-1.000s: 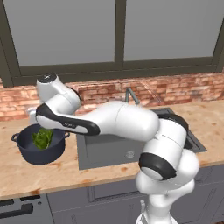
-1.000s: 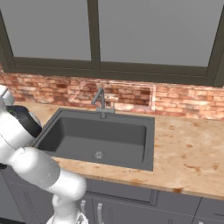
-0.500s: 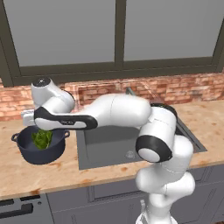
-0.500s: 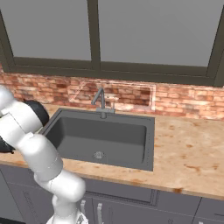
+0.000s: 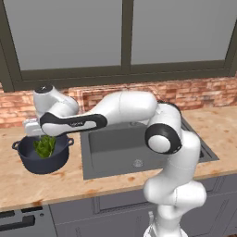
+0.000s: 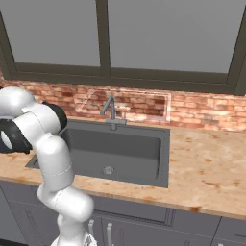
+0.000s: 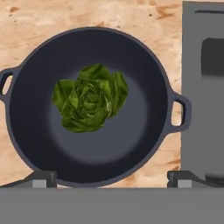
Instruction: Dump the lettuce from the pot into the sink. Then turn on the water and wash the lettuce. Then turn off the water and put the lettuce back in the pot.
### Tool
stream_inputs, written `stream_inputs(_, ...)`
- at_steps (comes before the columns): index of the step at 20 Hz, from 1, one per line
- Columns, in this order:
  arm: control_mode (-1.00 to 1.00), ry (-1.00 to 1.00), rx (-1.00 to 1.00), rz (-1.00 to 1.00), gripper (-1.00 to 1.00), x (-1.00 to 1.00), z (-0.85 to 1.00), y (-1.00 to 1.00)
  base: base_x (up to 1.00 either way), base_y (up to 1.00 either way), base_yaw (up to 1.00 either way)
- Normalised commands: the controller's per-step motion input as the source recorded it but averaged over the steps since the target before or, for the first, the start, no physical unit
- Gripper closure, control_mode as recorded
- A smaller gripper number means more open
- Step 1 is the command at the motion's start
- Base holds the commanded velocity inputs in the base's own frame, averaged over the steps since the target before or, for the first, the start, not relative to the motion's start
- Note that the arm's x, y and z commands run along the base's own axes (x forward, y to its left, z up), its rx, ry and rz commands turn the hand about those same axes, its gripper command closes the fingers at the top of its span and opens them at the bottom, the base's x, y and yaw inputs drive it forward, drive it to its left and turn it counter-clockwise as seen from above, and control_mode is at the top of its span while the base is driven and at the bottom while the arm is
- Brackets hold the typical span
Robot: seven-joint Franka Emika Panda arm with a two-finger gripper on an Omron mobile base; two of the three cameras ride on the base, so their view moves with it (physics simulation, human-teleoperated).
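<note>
The dark navy pot (image 5: pixel 42 162) stands on the counter left of the sink (image 5: pixel 139 143), with the bright-green lettuce (image 5: pixel 45 146) inside it. My gripper (image 5: pixel 44 135) hangs right above the pot, pointing down. In the hand view the pot (image 7: pixel 131 131) lies directly below, with a loop handle on either side, and the lettuce (image 7: pixel 90 103) rests a little left of its middle. The gripper (image 7: pixel 111 179) is open, one fingertip (image 7: pixel 43 178) at each side of the pot's near rim, and holds nothing. The sink (image 6: pixel 115 153) is dry, its faucet (image 6: pixel 111 113) at the back edge.
A brick backsplash (image 6: pixel 192 108) and a window run behind the counter. The wooden countertop (image 6: pixel 206 168) stretches to the right of the sink. The sink's edge (image 7: pixel 203 87) lies close to the pot's right handle. My arm reaches across above the basin.
The hand has shifted slightly left and settled over the pot, while the elbow and forearm swung up and round. The jaws stayed open; the pot and lettuce have not moved.
</note>
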Motion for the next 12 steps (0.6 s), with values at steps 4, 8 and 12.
stream_inputs(4, -1.0, 0.0, 0.0, 0.0, -1.0, 0.04, -0.29, 0.0, 0.0, 0.0, 0.0)
stream_inputs(8, -1.0, 0.0, 0.0, 0.0, -1.0, 0.08, -0.18, 0.0, 0.0, 0.0, 0.0)
stream_inputs(12, -1.0, 0.0, 0.0, 0.0, -1.0, 0.12, -0.01, 0.02, 0.0, 0.0, 0.0)
